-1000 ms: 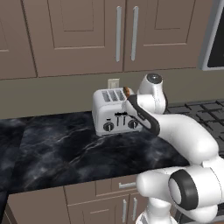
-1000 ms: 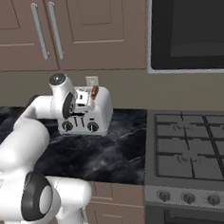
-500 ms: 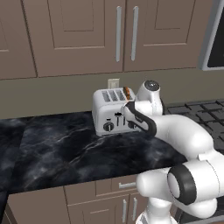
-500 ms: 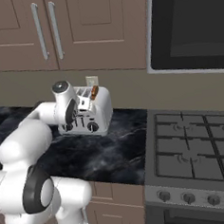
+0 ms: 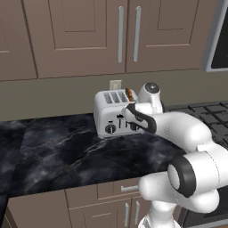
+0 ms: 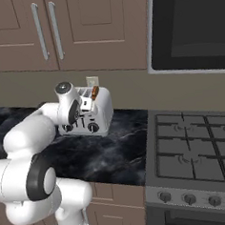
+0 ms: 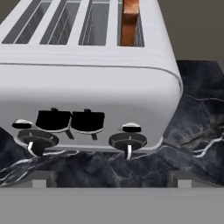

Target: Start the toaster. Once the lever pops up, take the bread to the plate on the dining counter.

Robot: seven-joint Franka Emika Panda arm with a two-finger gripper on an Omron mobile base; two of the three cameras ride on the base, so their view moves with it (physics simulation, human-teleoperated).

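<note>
Black marble counter [image 5: 53,156], toaster [image 7: 87,87] just ahead of spread fingers [image 7: 37,178], bread [image 7: 129,22] in slot

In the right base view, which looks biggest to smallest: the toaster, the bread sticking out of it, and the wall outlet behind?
1. The toaster, clearly largest.
2. The wall outlet and the bread look about alike; the bread is partly sunk in its slot, so I won't rank them.

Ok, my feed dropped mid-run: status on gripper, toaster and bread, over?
Gripper open, low before the toaster front. Bread sitting in rightmost slot. Nothing between fingers and levers.
</note>
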